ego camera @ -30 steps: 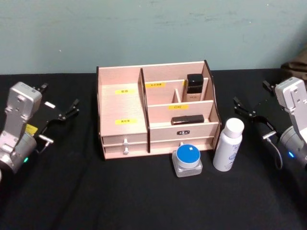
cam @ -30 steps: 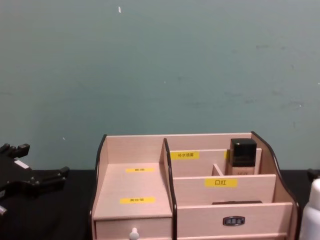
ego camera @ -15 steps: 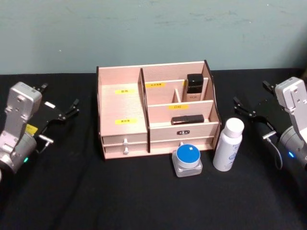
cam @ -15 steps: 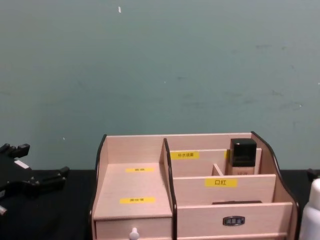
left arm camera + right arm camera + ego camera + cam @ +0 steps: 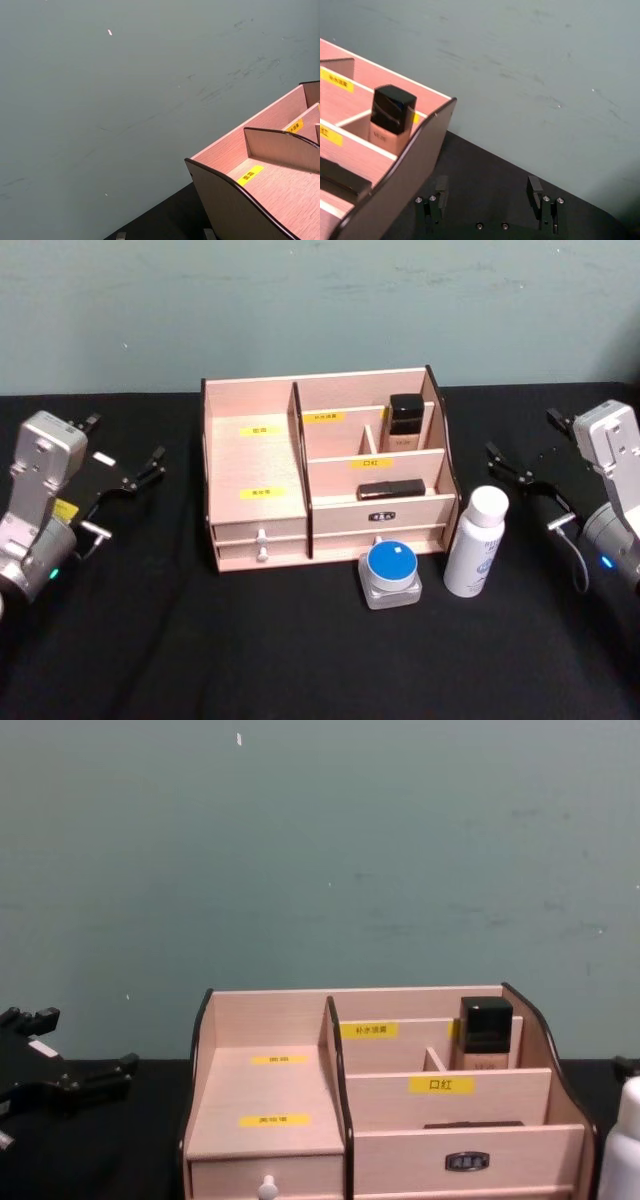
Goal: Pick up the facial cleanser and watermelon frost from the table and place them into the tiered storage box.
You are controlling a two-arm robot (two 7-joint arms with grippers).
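Observation:
The tiered storage box (image 5: pixel 255 455) stands mid-table, also seen in the chest view (image 5: pixel 265 1090). In front of its right end sit a white bottle, the facial cleanser (image 5: pixel 477 542), and a blue-lidded clear jar, which I take for the watermelon frost (image 5: pixel 391 575). The bottle's edge shows at the chest view's right border (image 5: pixel 624 1145). My left gripper (image 5: pixel 125 440) hovers open to the left of the box, holding nothing. My right gripper (image 5: pixel 522 435) hovers open just right of the bottle and behind it, and its wrist view (image 5: pixel 487 189) shows its fingers spread beside the box's end wall (image 5: pixel 415 165).
A black-capped bottle (image 5: pixel 405 420) and a dark flat item (image 5: pixel 390 490) occupy the box's right compartments. The left stepped compartments hold nothing. Black cloth covers the table (image 5: pixel 300 660), with free room in front and at both sides. A teal wall rises behind.

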